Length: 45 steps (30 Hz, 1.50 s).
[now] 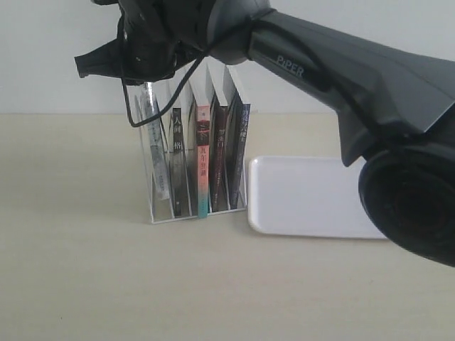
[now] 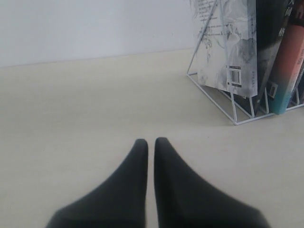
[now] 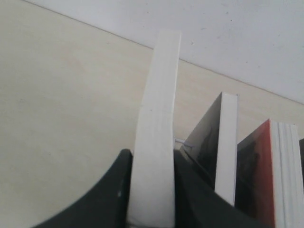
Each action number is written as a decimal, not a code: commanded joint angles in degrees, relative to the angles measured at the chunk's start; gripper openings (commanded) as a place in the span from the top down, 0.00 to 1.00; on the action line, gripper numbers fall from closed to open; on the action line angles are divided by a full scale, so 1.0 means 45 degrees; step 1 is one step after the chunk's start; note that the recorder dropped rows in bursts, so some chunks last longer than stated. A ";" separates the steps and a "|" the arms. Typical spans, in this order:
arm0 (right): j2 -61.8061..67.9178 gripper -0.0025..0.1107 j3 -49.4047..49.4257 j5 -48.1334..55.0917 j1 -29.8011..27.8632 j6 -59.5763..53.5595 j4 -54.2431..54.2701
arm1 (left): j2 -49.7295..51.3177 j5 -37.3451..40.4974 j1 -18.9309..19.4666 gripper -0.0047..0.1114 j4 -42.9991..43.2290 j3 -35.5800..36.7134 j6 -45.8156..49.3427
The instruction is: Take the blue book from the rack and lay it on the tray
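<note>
Right arm (image 1: 370, 92) looms close, reaching over the rack (image 1: 162, 219) from above. The right claw (image 3: 152, 164) pinches the top of an end book (image 3: 154, 118) — which one, I cannot tell. The blue book (image 1: 244, 142) stands in the rack, next to the tray (image 1: 313, 199) — lifting and laying down look still to do. The left claw (image 2: 151, 145) is closed and empty, low over the desk (image 2: 71, 104).

this looked like a robotics lab bench, staged for a trial rather than lived in. a dark grey robot arm marked "piper" (image 1: 341, 78) reached over a plain pale beige tabletop (image 1: 85, 284) set against a blank white wall (image 1: 43, 42). the props on it were a small white wire book rack (image 1: 163, 219) holding upright paperback books (image 1: 202, 163), and a flat white plastic tray (image 1: 313, 195).
</note>
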 commanded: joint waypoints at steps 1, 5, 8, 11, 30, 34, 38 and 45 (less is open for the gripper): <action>-0.0155 0.98 -0.0165 -0.0564 -0.0022 -0.0261 -0.0725 | -0.0039 -0.0195 -0.0005 0.92 0.0023 -0.0043 -0.0087; -0.0155 0.98 -0.0165 -0.0588 -0.0022 -0.0261 -0.0725 | -0.0039 -0.0195 -0.0005 0.92 0.0023 -0.0043 -0.0087; -0.0155 0.98 -0.0165 -0.0560 -0.0022 -0.0282 -0.0725 | -0.0039 -0.0195 -0.0005 0.92 0.0023 -0.0043 -0.0087; -0.0155 0.98 -0.0165 -0.0622 -0.0022 -0.0282 -0.0725 | -0.0039 -0.0195 -0.0005 0.92 0.0023 -0.0043 -0.0087; -0.0066 0.52 -0.0165 0.1108 -0.0022 -0.0865 0.0976 | -0.0039 -0.0195 -0.0005 0.92 0.0023 -0.0043 -0.0087; -0.0175 0.52 -0.0165 0.1137 -0.0022 -0.0865 0.1123 | -0.0039 -0.0195 -0.0005 0.92 0.0023 -0.0043 -0.0087; -0.0711 0.52 -0.0165 0.1201 -0.0022 -0.0865 0.1139 | -0.0039 -0.0195 -0.0005 0.92 0.0023 -0.0043 -0.0087; -0.2164 0.52 -0.0165 0.3697 -0.0047 -0.0888 -0.0232 | -0.0039 -0.0195 -0.0005 0.92 0.0023 -0.0043 -0.0087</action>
